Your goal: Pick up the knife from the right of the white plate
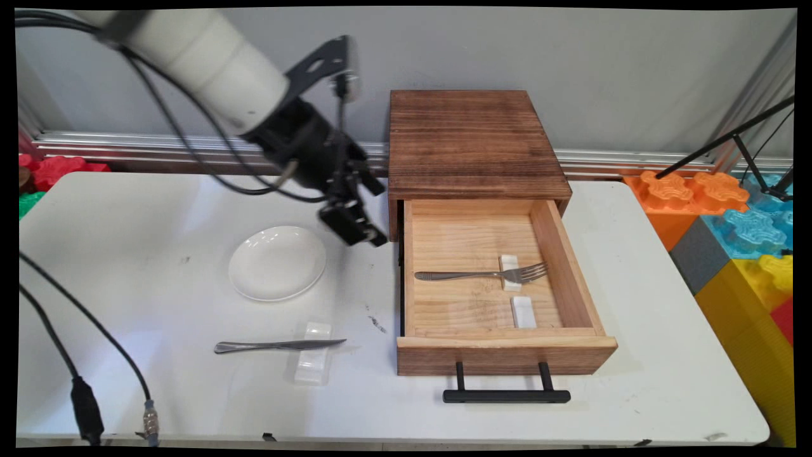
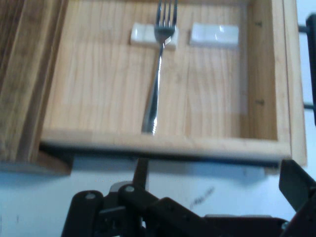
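Arm slants down from upper left — jaws (image 1: 355, 223) beside the open drawer (image 1: 419, 266), wide open.

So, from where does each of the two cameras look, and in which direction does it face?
Main view: fixed above the table's near side, looking down across it to the wall; shows the white arm and its hand beside the open drawer.
Hand view: on the hand, facing over the drawer's side wall; its black linkage rises from the bottom edge.
Shared: drawer, fork, two white rests.
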